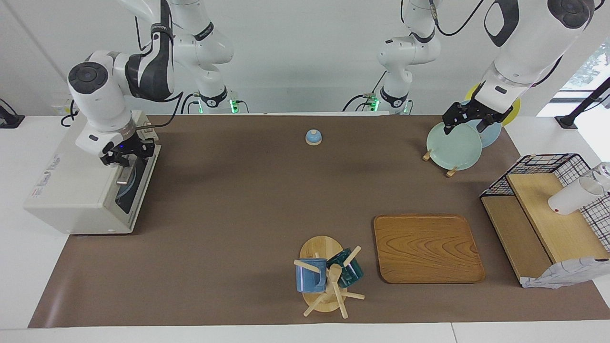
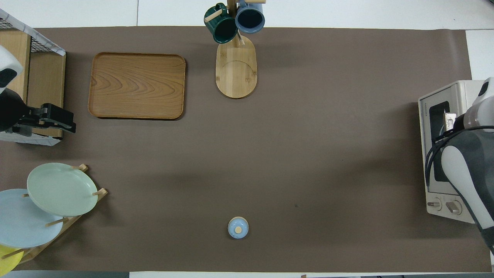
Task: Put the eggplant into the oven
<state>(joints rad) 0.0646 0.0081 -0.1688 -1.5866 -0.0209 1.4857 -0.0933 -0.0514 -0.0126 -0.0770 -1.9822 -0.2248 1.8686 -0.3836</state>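
Note:
No eggplant shows in either view. The cream-white oven [image 1: 71,190] stands at the right arm's end of the table, its dark glass door facing the middle of the table; it also shows in the overhead view [image 2: 436,94]. My right gripper [image 1: 125,155] is at the top edge of the oven door, just above the metal bar handle [image 1: 124,177]; in the overhead view the arm covers it. My left gripper [image 1: 469,123] is open and empty, up in the air near the plate rack; it also shows in the overhead view [image 2: 61,120].
A plate rack with a green plate [image 1: 453,145] [image 2: 61,189], a wooden tray [image 1: 426,247] [image 2: 137,85], a mug tree [image 1: 326,276] [image 2: 235,65], a small blue domed piece [image 1: 313,137] [image 2: 238,227] and a wire-and-wood shelf [image 1: 548,224] lie on the brown mat.

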